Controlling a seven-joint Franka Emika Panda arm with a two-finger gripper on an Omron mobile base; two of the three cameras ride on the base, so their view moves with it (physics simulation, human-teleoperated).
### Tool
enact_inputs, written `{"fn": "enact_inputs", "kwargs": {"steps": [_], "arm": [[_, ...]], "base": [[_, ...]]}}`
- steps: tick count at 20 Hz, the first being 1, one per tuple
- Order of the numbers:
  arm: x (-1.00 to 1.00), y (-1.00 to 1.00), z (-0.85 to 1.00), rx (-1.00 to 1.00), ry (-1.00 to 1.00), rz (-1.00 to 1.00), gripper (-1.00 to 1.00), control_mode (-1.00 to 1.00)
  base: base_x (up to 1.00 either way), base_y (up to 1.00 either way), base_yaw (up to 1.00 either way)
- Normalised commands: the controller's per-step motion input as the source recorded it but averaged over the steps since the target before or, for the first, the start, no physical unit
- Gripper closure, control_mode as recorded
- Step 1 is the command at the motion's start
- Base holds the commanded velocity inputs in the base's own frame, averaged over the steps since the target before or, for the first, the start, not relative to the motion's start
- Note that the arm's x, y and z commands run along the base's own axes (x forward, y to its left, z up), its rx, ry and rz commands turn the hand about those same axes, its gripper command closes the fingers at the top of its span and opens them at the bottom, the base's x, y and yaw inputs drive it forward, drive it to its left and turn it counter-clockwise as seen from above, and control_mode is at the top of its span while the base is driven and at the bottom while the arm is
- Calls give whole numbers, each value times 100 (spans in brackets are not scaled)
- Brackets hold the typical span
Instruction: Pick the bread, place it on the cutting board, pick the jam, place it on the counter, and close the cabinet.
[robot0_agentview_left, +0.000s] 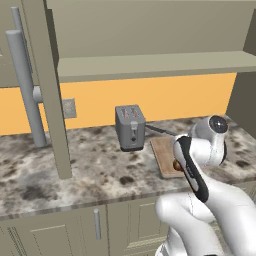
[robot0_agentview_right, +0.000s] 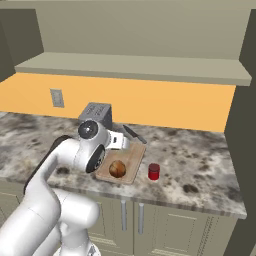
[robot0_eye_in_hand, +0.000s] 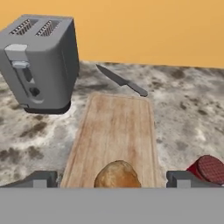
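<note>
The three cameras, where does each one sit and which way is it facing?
Left base view: behind the arm on its left, facing the counter, toaster and open cabinet; arm lower right.
Right base view: behind on the right, facing the same counter; arm lower left.
Hand view: on the hand, looking along the open gripper.
Shared: cutting board, bread, toaster; jam in the right and hand views.

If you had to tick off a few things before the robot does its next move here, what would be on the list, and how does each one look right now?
1. Bread on the board: ok.
2. Gripper open, off the bread: ok.
3. Jam on the counter, upright: ok.
4. Cabinet closed: not ok, its door stands open.
5. Knife and toaster off the board: ok.
</note>
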Motion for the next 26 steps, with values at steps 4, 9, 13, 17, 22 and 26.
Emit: {"fn": "enact_inputs", "kwargs": {"steps": [4, 9, 13, 17, 22, 26], "arm": [[-35, 24, 48, 0, -20, 0, -100, -100], [-48, 22, 39, 0, -19, 0, -100, -100], [-51, 14, 35, 0, -21, 0, -100, -100], [-58, 11, 31, 0, -22, 0, -100, -100], [-57, 20, 16, -2, -26, 3, -100, -100], [-68, 23, 17, -3, -30, 3, -100, -100]], "base": [[0, 0, 0], [0, 0, 0], [0, 0, 0], [0, 0, 0], [0, 0, 0], [0, 0, 0]]}}
